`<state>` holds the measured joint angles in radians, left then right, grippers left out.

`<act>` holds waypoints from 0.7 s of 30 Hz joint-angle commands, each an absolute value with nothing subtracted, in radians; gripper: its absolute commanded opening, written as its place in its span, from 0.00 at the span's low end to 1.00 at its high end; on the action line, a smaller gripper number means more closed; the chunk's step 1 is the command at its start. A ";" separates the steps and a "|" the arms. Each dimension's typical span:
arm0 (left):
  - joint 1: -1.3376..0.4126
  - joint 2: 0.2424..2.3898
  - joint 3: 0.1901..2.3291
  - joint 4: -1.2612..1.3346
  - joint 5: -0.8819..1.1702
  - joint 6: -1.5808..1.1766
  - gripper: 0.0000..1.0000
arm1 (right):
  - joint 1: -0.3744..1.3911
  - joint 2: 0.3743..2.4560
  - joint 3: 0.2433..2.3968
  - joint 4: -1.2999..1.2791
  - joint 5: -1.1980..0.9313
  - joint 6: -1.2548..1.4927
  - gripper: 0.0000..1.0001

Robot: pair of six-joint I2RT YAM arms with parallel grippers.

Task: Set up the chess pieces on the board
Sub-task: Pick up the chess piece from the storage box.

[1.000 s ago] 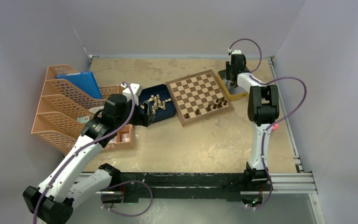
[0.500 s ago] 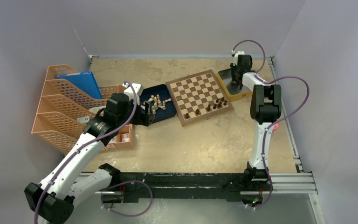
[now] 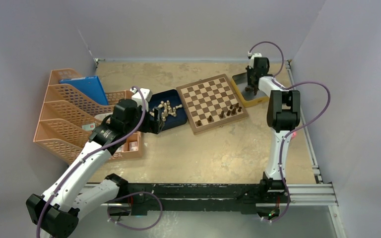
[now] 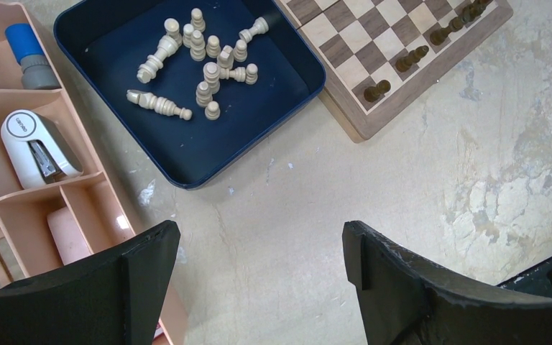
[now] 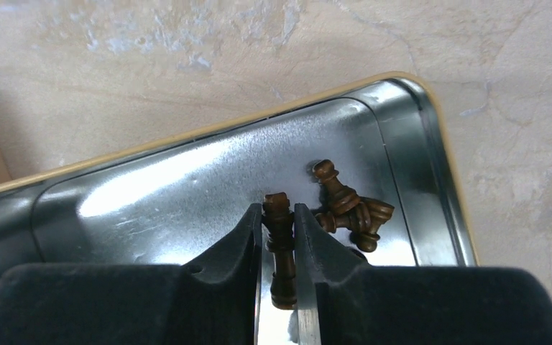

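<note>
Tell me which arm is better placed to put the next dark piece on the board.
Right. The right gripper is shut on a dark piece in the tin beside the board; the left gripper hangs open and empty near the blue tray.

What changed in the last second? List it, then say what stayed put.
The right hand shifted to its right, further over the metal tin, and now clamps a dark chess piece there. Unchanged: the left hand hovers open near the blue tray of pale pieces, and the board with its placed dark men has not moved.
</note>
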<state>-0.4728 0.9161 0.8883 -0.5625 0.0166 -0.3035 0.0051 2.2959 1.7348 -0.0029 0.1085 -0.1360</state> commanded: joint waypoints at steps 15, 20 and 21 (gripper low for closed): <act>-0.477 0.920 0.982 -0.473 0.270 -0.477 0.83 | 0.041 1.869 1.589 -0.025 0.060 0.328 0.10; -0.477 0.935 0.946 -0.369 0.443 -0.599 0.78 | 0.082 1.728 1.430 0.045 -0.053 0.402 0.11; -0.477 0.943 0.944 -0.356 0.453 -0.616 0.78 | 0.100 1.700 1.399 0.058 -0.063 0.425 0.11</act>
